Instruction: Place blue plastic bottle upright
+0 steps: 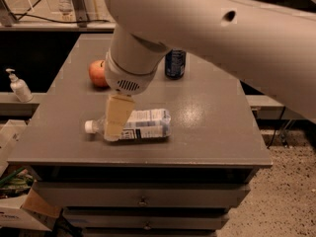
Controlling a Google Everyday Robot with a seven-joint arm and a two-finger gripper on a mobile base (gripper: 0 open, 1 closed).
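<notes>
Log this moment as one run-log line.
bottle: on its side on table, cap at picture left | gripper: low over bottle's neck end | apple, can: farther back | upright: not yet

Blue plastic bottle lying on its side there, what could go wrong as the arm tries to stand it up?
The blue plastic bottle is round and lies near the front edge of the table; a nudge could roll it off. The gripper sits over its neck end, not the middle, so a grasp there might slip or let the body swing. The apple close behind the arm could get bumped.
</notes>
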